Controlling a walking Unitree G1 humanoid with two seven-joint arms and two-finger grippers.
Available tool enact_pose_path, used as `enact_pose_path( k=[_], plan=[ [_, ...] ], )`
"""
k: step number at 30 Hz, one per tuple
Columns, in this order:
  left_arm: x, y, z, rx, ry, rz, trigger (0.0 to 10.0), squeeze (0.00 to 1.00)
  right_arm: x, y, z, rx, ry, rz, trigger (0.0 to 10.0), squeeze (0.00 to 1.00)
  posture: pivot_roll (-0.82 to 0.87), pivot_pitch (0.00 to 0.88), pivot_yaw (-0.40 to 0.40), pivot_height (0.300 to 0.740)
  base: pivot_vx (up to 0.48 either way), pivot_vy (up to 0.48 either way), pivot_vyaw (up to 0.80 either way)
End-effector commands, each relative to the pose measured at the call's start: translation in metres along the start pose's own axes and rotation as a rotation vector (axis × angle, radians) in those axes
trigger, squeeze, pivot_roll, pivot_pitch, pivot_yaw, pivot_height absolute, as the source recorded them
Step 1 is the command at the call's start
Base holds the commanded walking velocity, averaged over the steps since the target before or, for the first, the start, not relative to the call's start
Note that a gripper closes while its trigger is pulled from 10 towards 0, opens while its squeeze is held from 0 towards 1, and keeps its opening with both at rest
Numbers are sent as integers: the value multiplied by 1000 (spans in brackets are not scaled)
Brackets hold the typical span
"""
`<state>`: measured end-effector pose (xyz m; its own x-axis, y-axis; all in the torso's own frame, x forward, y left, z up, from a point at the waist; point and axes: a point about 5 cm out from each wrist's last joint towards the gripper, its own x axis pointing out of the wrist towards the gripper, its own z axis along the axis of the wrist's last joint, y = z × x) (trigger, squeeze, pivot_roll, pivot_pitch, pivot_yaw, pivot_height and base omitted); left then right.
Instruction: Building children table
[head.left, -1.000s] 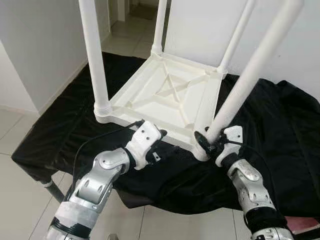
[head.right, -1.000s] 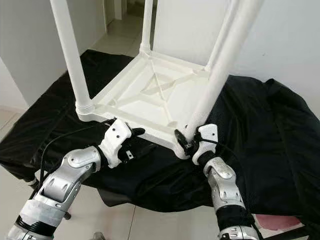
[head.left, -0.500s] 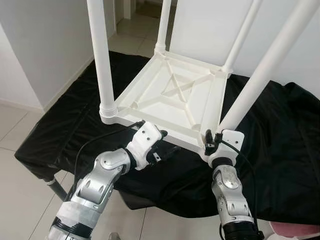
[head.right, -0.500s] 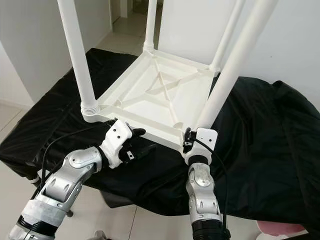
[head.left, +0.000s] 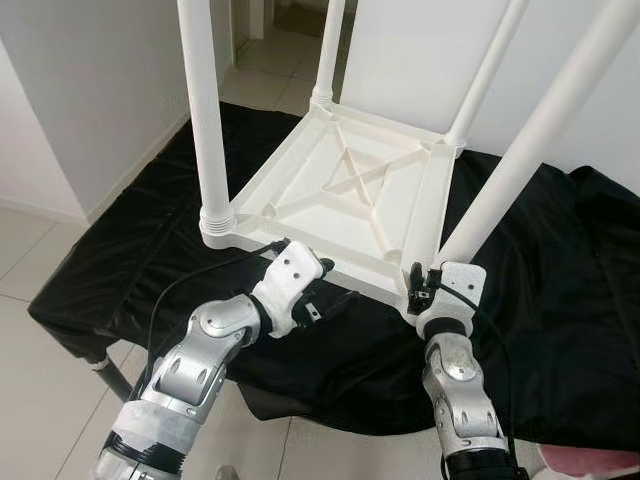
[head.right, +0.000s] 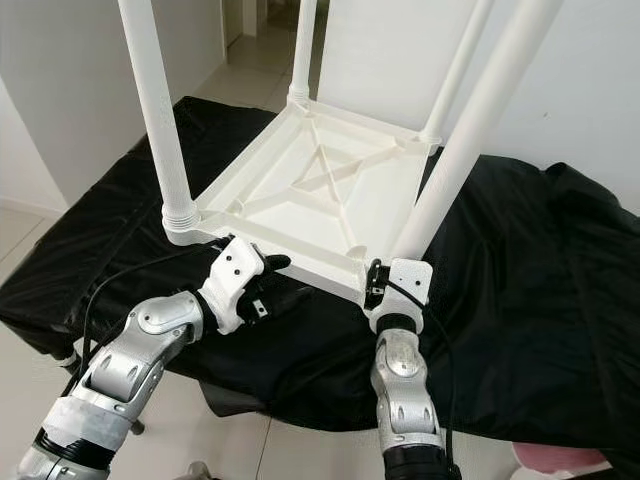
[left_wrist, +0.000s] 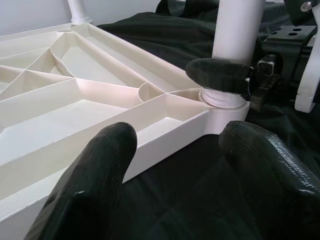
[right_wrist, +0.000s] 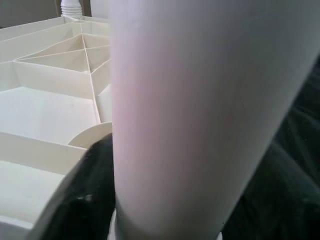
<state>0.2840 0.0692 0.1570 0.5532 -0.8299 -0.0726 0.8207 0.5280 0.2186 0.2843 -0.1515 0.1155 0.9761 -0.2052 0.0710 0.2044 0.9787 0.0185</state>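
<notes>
Four legs up, table (head.left: 350, 190) inverted, right hand (head.left: 425, 290) gripping near leg (head.left: 535, 135)

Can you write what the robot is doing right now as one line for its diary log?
step: fitting leg | right gripper: shut on near-right leg at its base | left gripper: open beside tabletop | table: upside down on black cloth

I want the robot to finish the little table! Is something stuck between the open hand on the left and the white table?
Nothing visible is in the way. The left gripper hangs open just off the near edge of the upside-down table, with only black cloth beneath. The right gripper is at the near right leg.
</notes>
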Motion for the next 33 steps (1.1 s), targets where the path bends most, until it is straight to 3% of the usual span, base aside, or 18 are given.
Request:
enact_pose_path(
  k=[1,7,14,15,16,25,29,30,33],
  plan=[
    [0,-1,0,15,-1,17,10000,0,-2,1,0,-7,-5,17,10000,1000,56,0,-115,740,0,0,0],
    [-2,-1,-1,16,6,19,10000,0,-2,-10,0,-93,-44,66,10000,1000,62,0,-113,740,0,0,0],
    [-3,1,0,16,8,19,10000,0,-3,-19,-1,-62,-40,158,10000,1000,58,0,-106,740,0,0,0],
    [-2,1,0,16,7,19,10000,0,-3,-19,-3,-66,-26,187,10000,620,56,0,-105,740,0,0,0],
    [-2,1,1,17,7,19,10000,0,-4,-18,-5,-72,-12,234,10000,0,54,0,-104,740,0,0,0],
    [-2,2,1,16,6,18,10000,0,-3,-22,-5,-75,-21,367,10000,0,46,0,-100,740,0,0,0],
    [-1,2,1,14,5,16,10000,0,5,-27,-2,-101,-27,454,10000,0,38,3,-94,740,0,0,0],
    [-1,2,1,12,4,17,10000,0,13,-29,0,-126,-29,505,10000,0,34,5,-88,740,0,0,0],
    [-1,3,2,12,3,17,10000,0,15,-28,1,-134,-30,517,10000,0,33,7,-86,740,0,0,0]
  ],
)
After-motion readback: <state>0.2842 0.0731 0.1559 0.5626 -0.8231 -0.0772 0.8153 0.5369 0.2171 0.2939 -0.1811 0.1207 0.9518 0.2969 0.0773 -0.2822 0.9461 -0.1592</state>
